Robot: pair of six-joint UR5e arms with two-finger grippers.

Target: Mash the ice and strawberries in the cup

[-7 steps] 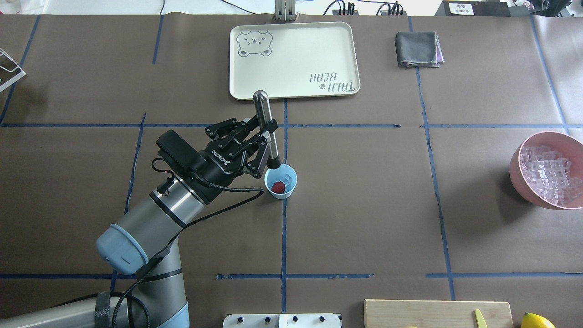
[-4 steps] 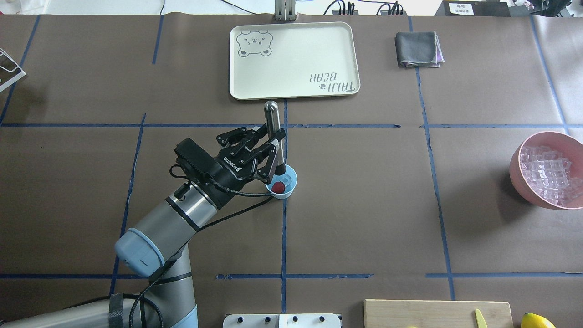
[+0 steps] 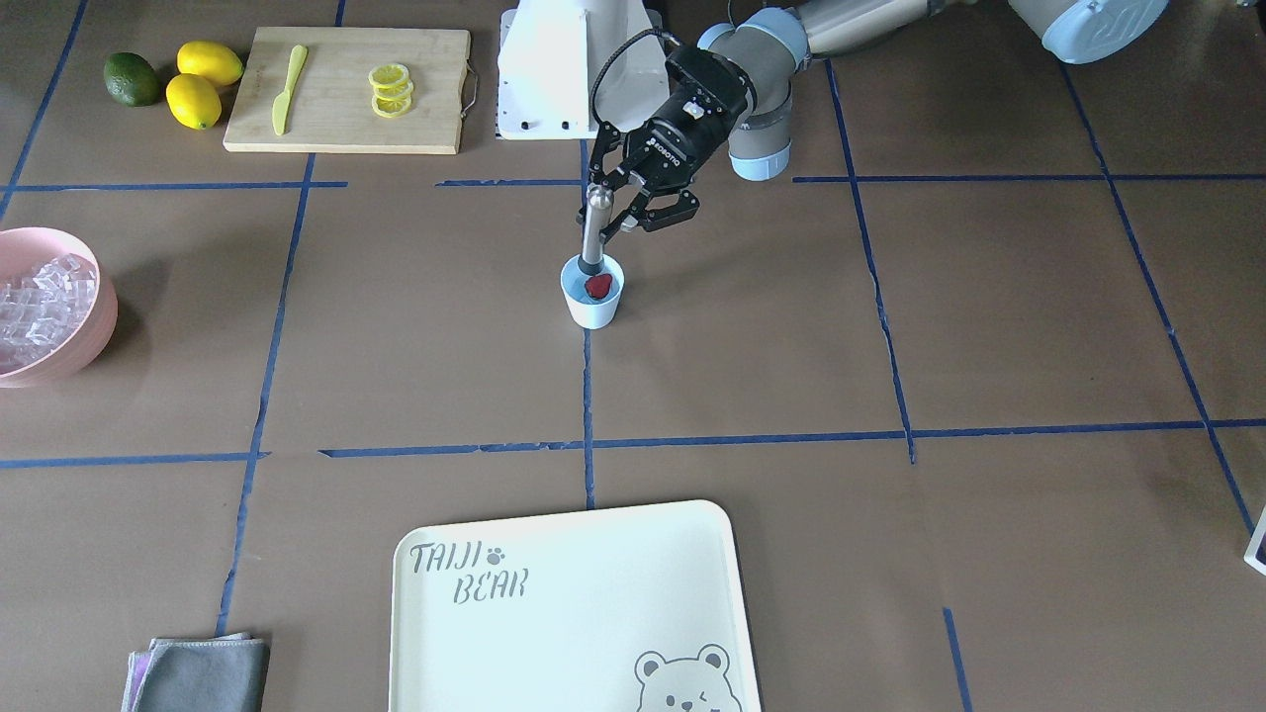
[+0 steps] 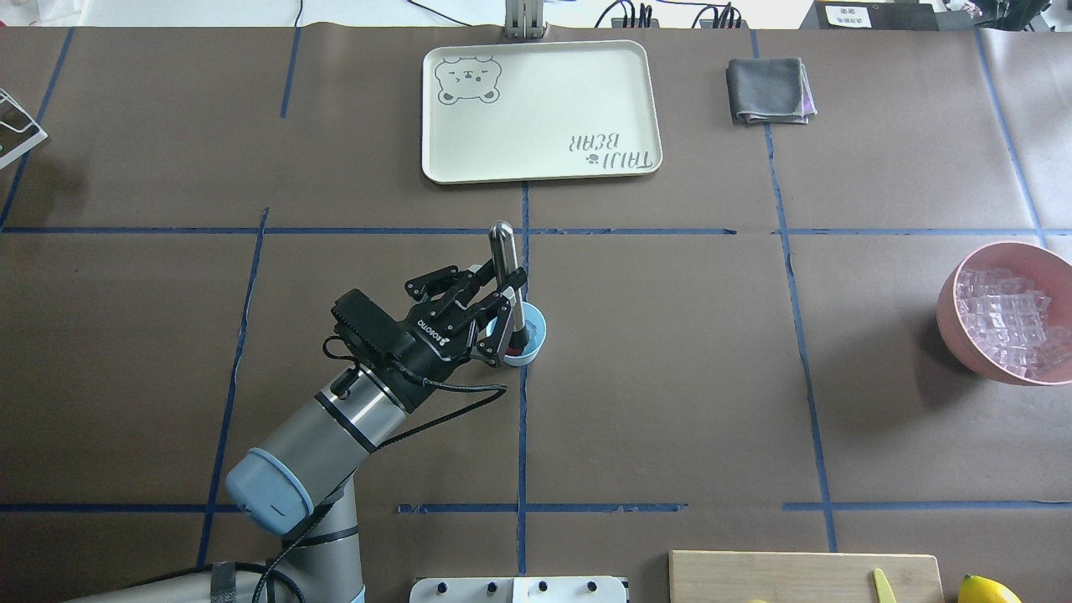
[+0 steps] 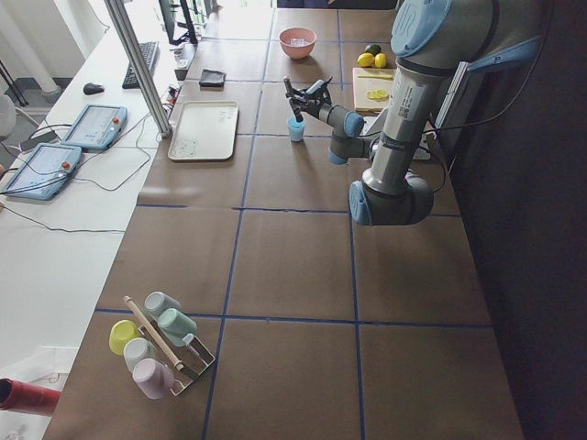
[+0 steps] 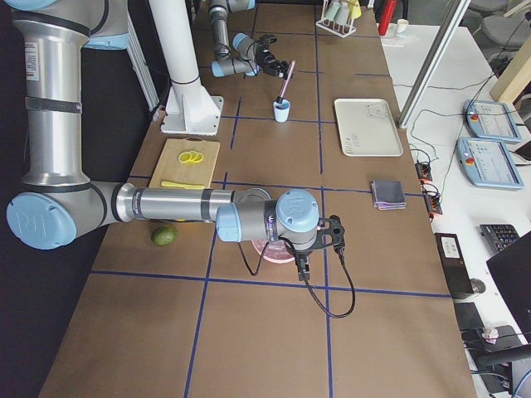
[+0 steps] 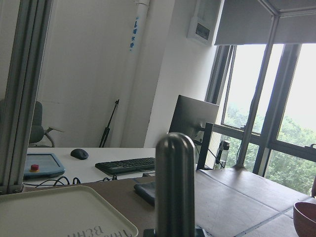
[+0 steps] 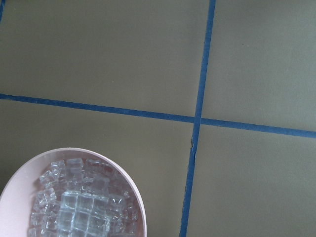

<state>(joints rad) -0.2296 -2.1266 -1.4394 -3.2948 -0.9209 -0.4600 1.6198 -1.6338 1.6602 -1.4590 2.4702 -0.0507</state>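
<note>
The small pale blue cup (image 4: pixel 536 339) (image 3: pixel 591 307) stands near the table's middle. My left gripper (image 4: pixel 507 293) (image 3: pixel 605 213) is shut on a steel muddler (image 4: pixel 502 247) (image 3: pixel 591 225) (image 7: pixel 175 187), which stands nearly upright with its black tip down inside the cup. A red strawberry (image 3: pixel 599 286) lies in the cup beside the tip. Any ice in the cup is hidden. More ice (image 4: pixel 1009 322) (image 8: pixel 79 210) fills a pink bowl (image 4: pixel 955 289) at the right edge. My right gripper (image 6: pixel 332 236) hovers by that bowl in the exterior right view only, and it is open.
A cream bear tray (image 4: pixel 540 109) lies beyond the cup, with a folded grey cloth (image 4: pixel 769 90) to its right. Near the robot's base a cutting board (image 3: pixel 346 89) carries lemon slices and a yellow knife, with lemons (image 3: pixel 203 79) and a lime (image 3: pixel 131 79) beside it.
My left arm drew back toward the robot and lowered. The muddler's tip went from the cup's far rim down into the cup, now covering most of the strawberry from above.
</note>
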